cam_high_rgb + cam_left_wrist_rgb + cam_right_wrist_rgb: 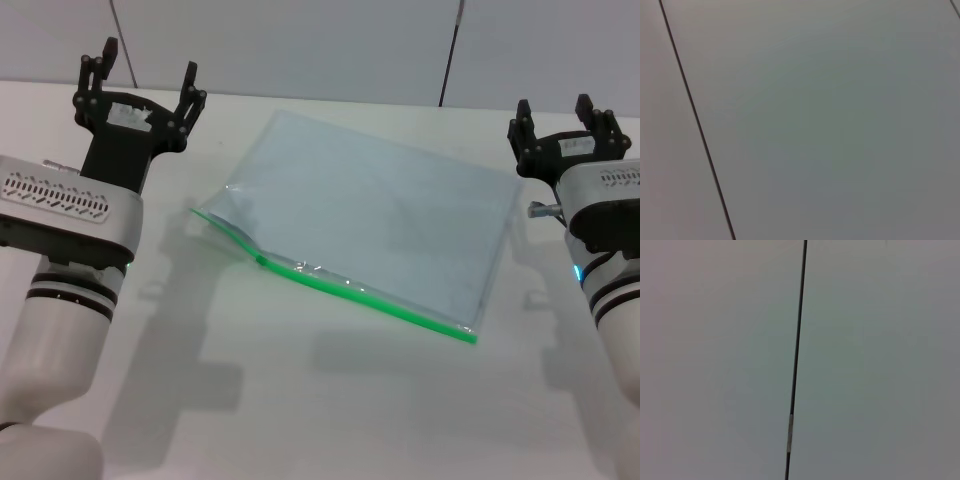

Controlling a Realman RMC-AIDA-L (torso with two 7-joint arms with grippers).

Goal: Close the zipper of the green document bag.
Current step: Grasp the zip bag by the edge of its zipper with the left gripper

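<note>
The green document bag (380, 215) lies flat on the white table (300, 400), a pale blue-grey translucent pouch turned at an angle. Its zipper (370, 296) is the bright green strip along the near long edge, with a small green slider (262, 260) toward its left end. Left of the slider the bag's mouth gapes a little. My left gripper (140, 72) is raised at the far left, open, well clear of the bag. At the far right my right gripper (567, 115) is also open and raised, beside the bag's far right corner. Both wrist views show only wall panels.
A grey panelled wall (300, 40) with dark seams runs behind the table's far edge. Bare table surface lies in front of the bag and between the two arms.
</note>
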